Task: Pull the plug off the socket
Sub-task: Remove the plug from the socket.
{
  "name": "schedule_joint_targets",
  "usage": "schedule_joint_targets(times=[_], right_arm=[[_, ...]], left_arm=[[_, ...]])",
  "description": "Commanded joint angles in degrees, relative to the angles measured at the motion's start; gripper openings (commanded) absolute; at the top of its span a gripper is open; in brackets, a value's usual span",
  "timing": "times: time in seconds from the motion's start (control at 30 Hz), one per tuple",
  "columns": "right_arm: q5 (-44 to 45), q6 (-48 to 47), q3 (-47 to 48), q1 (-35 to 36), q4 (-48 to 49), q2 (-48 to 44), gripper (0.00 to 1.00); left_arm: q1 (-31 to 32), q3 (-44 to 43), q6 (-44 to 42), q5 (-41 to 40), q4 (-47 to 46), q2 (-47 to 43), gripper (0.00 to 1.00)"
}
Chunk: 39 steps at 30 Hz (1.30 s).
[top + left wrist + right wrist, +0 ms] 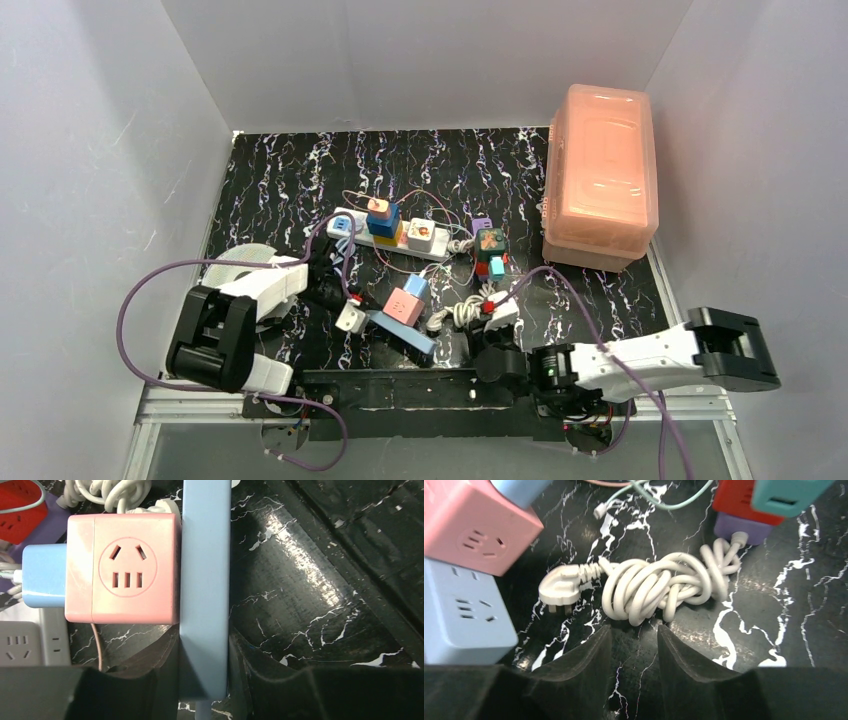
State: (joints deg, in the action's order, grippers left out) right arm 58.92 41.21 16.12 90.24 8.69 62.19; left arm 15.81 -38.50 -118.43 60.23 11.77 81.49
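The socket (pixel 395 240), a long white strip, lies at mid-table in the top view. Plugs stand in it: a blue one (pixel 341 226), a blue-and-yellow cube stack (pixel 383 220) and a white adapter (pixel 422 237). Both grippers are well short of it. My left gripper (pixel 356 306) (pixel 204 645) is shut on the end of a slim light-blue strip (pixel 205 580), which carries a pink cube (pixel 125 570). My right gripper (pixel 484 345) (pixel 634 630) stands open and empty, its tips just short of a coiled white cord (pixel 659 587).
The coiled cord ends in a loose white three-pin plug (pixel 558 587) lying on the mat. A short purple strip with red and teal cubes (pixel 489 255) sits right of the socket. An orange lidded box (pixel 600 175) stands at the back right. Thin cables trail around the strips.
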Motion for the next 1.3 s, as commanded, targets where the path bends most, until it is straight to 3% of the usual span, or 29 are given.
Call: schedule_joint_targets(times=[0.0, 0.13, 0.27, 0.53, 0.8, 1.07, 1.27], right_arm=[[1.6, 2.0, 4.4, 0.1, -13.6, -12.1, 0.5], [-5.6, -4.8, 5.5, -0.7, -10.2, -22.8, 0.72], [-12.8, -8.1, 5.1, -1.5, -3.1, -26.9, 0.8], [-23.0, -6.2, 16.9, -5.6, -4.9, -9.4, 0.85], [-42.9, -4.3, 12.5, -18.9, 11.7, -2.7, 0.87], [-47.5, -4.8, 8.9, -21.5, 25.5, 3.3, 0.88], [-47.2, -5.7, 9.0, -23.5, 30.5, 8.3, 0.89]], left_arm=[[-0.7, 2.9, -36.5, 4.8, -0.8, -4.5, 0.0], [-0.7, 5.7, -36.5, 4.2, -4.7, -7.5, 0.0], [-0.7, 9.6, -34.3, 1.5, -14.4, -9.5, 0.0], [-0.7, 13.3, -28.1, -2.0, -36.0, -11.2, 0.0], [-0.7, 15.2, -27.0, -1.6, -33.8, -17.2, 0.0], [-0.7, 15.4, -21.6, -0.8, -35.4, -20.7, 0.0], [-0.7, 16.4, -18.6, 0.7, -36.5, -24.0, 0.0]])
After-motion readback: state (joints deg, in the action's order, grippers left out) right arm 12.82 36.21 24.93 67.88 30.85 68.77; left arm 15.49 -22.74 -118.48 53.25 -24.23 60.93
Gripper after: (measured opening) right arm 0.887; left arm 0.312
